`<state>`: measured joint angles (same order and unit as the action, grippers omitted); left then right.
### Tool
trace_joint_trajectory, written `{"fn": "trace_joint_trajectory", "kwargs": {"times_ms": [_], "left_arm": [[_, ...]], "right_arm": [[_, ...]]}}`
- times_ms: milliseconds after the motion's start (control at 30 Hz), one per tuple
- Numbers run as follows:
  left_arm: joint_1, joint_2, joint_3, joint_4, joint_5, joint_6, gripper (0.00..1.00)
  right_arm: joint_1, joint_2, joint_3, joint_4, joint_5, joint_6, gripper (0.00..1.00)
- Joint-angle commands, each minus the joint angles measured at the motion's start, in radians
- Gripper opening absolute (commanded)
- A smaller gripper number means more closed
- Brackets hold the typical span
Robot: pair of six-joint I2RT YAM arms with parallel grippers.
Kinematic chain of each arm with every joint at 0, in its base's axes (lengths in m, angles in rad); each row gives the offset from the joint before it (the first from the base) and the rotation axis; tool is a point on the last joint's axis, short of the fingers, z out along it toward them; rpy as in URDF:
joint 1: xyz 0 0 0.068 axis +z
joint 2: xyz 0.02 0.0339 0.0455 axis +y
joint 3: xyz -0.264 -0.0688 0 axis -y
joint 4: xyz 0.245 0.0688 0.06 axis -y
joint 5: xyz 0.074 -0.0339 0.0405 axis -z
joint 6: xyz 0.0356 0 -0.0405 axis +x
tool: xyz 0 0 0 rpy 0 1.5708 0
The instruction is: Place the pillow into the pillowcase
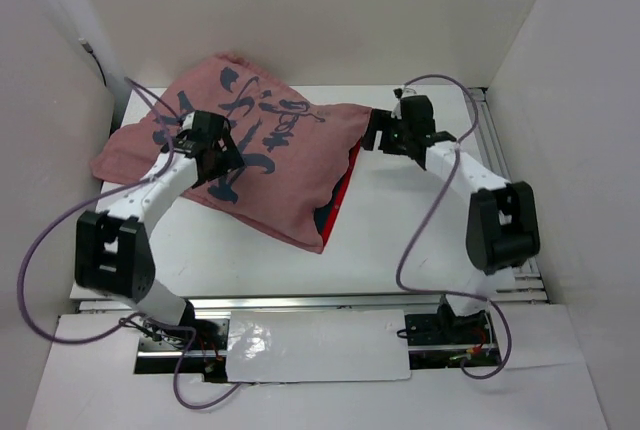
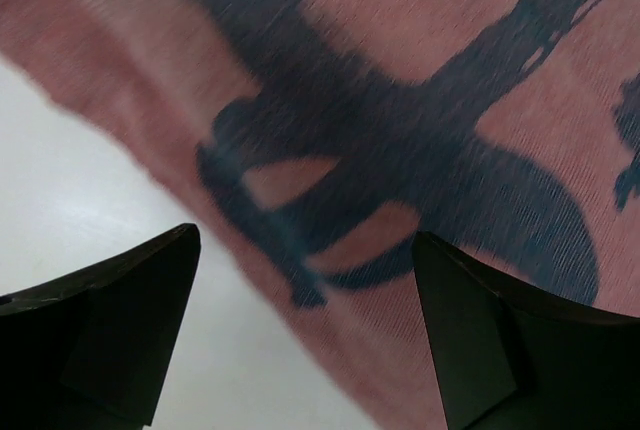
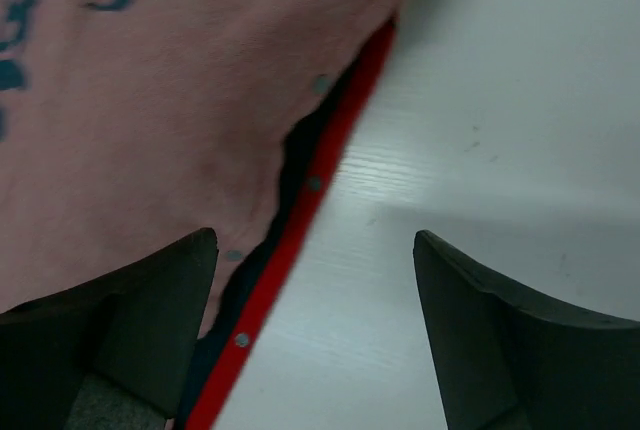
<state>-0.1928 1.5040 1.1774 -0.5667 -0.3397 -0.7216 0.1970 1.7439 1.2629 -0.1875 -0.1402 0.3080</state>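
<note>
The pillowcase [image 1: 290, 160] lies spread on the white tabletop [image 1: 400, 240], towards the left and back, with its faded pinkish-red side up and dark brush-like markings across it. It is rumpled, and its near corner points towards the arms.

The left tool [image 1: 215, 150] hangs over the left part of the cloth. In its own view, the left tool [image 2: 305, 340] stands wide with nothing between its jaws, and under it are the pillowcase [image 2: 400, 70] and a bare patch of tabletop [image 2: 80, 200].

The right tool [image 1: 385, 133] is at the cloth's right edge. In its own view, the right tool [image 3: 315, 330] is also wide and holds nothing. Below it, a bright red strip [image 3: 330, 150] dotted with small studs runs along the edge of the pillowcase [image 3: 150, 100], with dark fabric in the gap and bare tabletop [image 3: 500, 150] to the right.

I can't see the pillow from any angle.
</note>
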Motion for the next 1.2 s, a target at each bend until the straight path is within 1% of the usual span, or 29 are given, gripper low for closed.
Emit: {"fn": "trace_joint_trajectory", "kwargs": {"times_ms": [0,33,67,100,133,167,200,300,333,400,433,500,533,567,633,700,733,767,800,833,867,900,933,967,1000,1033,1067,1100,1167], "left_arm": [[0.026,0.128,0.083,0.201,0.112,0.056,1.00],[0.026,0.168,0.097,0.202,0.152,0.056,0.90],[0.026,0.247,0.140,0.202,0.177,0.056,0.76],[0.026,0.280,0.157,0.191,0.177,0.056,0.66],[0.013,0.307,0.168,0.191,0.177,0.047,0.32],[0.004,0.327,0.168,0.191,0.177,0.033,0.11],[-0.008,0.358,0.179,0.191,0.177,0.021,0.00],[-0.075,0.371,0.179,0.182,0.215,-0.021,0.00],[-0.139,0.371,0.179,0.153,0.190,-0.054,0.00],[-0.251,0.360,0.183,0.078,0.098,-0.183,0.00],[-0.252,0.360,0.183,0.077,0.097,-0.183,0.00],[-0.360,0.369,0.224,0.073,0.187,-0.208,0.00],[-0.361,0.369,0.244,0.073,0.188,-0.208,0.04],[-0.397,0.369,0.264,0.073,0.197,-0.197,0.08],[-0.408,0.380,0.323,0.050,0.223,-0.176,0.14],[-0.445,0.348,0.333,0.085,0.254,-0.107,0.35],[-0.460,0.334,0.343,0.099,0.242,-0.079,0.44],[-0.476,0.320,0.343,0.084,0.217,-0.069,0.50],[-0.499,0.306,0.353,0.059,0.143,-0.068,0.59],[-0.499,0.267,0.353,0.030,0.114,-0.068,0.64],[-0.499,0.239,0.340,-0.025,0.090,-0.082,0.66],[-0.458,0.204,0.317,-0.044,0.058,-0.094,0.68],[-0.432,0.161,0.242,-0.058,0.045,-0.117,0.69],[-0.403,0.056,0.193,-0.071,0.030,-0.137,0.71],[-0.334,-0.002,0.141,-0.084,0.013,-0.154,0.75],[-0.292,-0.058,0.089,-0.111,0.002,-0.186,0.86],[-0.248,-0.167,-0.009,-0.134,0.002,-0.209,1.00],[-0.159,-0.216,-0.056,-0.160,-0.025,-0.235,1.00],[-0.078,-0.304,-0.172,-0.252,-0.048,-0.307,1.00]], "right_arm": [[0.025,-0.171,-0.152,0.095,-0.024,0.009,0.87],[0.045,-0.226,-0.186,0.105,-0.038,0.020,0.88],[0.068,-0.250,-0.213,0.105,-0.076,0.020,0.88],[0.120,-0.268,-0.258,0.105,-0.108,0.020,0.88],[0.151,-0.293,-0.279,0.105,-0.130,0.011,0.88],[0.186,-0.293,-0.296,0.117,-0.154,0.011,0.88],[0.253,-0.293,-0.309,0.117,-0.163,0.011,0.88],[0.303,-0.282,-0.309,0.117,-0.109,0.011,0.88],[0.303,-0.282,-0.309,0.117,-0.090,0.031,0.88],[0.303,-0.252,-0.286,0.097,-0.069,0.049,0.87],[0.303,-0.251,-0.286,0.097,-0.068,0.049,0.87],[0.303,-0.207,-0.266,0.097,-0.056,0.058,0.85],[0.303,-0.207,-0.266,0.097,-0.039,0.059,0.85],[0.303,-0.198,-0.252,0.097,-0.018,0.059,0.84],[0.279,-0.169,-0.226,0.057,0.109,0.072,0.84],[0.253,-0.147,-0.159,0.016,0.200,0.072,0.84],[0.228,-0.147,-0.146,0.007,0.299,0.072,0.86],[0.210,-0.147,-0.120,-0.007,0.322,0.072,0.87],[0.193,-0.162,-0.105,-0.026,0.333,0.083,0.90],[0.176,-0.176,-0.105,-0.039,0.343,0.083,0.91],[0.147,-0.197,-0.105,-0.040,0.358,0.092,0.93],[0.131,-0.222,-0.121,-0.040,0.358,0.092,0.95],[0.116,-0.274,-0.138,-0.029,0.358,0.106,0.98],[0.086,-0.300,-0.176,-0.029,0.358,0.106,0.99],[0.069,-0.325,-0.194,-0.029,0.358,0.120,0.99],[0.056,-0.369,-0.212,-0.029,0.349,0.140,0.99],[0.030,-0.388,-0.255,-0.042,0.340,0.140,0.99],[0.016,-0.403,-0.279,-0.053,0.329,0.175,0.99],[-0.007,-0.446,-0.327,-0.062,0.314,0.198,0.99]]}}
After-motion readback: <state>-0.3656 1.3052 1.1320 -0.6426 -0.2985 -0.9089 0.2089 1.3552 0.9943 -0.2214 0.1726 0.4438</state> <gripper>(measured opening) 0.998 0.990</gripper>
